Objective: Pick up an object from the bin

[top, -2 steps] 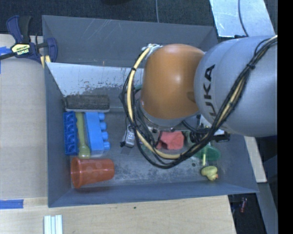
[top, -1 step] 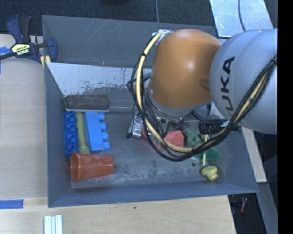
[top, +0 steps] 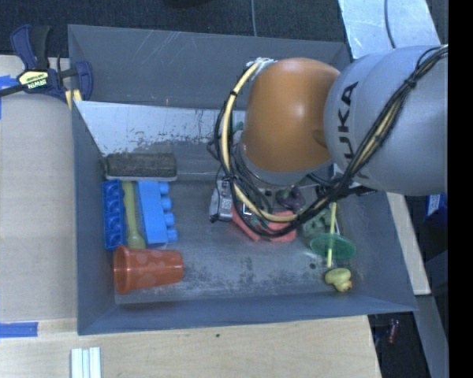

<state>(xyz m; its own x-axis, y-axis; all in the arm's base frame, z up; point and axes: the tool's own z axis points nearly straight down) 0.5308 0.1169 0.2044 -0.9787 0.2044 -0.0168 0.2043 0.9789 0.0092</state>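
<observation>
My gripper (top: 222,198) hangs low over the middle of the bin, mostly hidden under the arm's orange cover. Just below and to its right lies a red curved thing (top: 260,231), partly covered by cables. Whether the gripper touches it cannot be made out. A green round thing with a thin yellow-green stem (top: 329,245) lies to the right of the red one. A small yellow lump (top: 339,279) sits near the bin's front right corner.
Along the left side lie two blue toy bricks (top: 156,211), (top: 113,213) with an olive stick (top: 132,215) between them. A dark grey block (top: 140,166) lies behind them and an orange cup (top: 146,268) on its side in front.
</observation>
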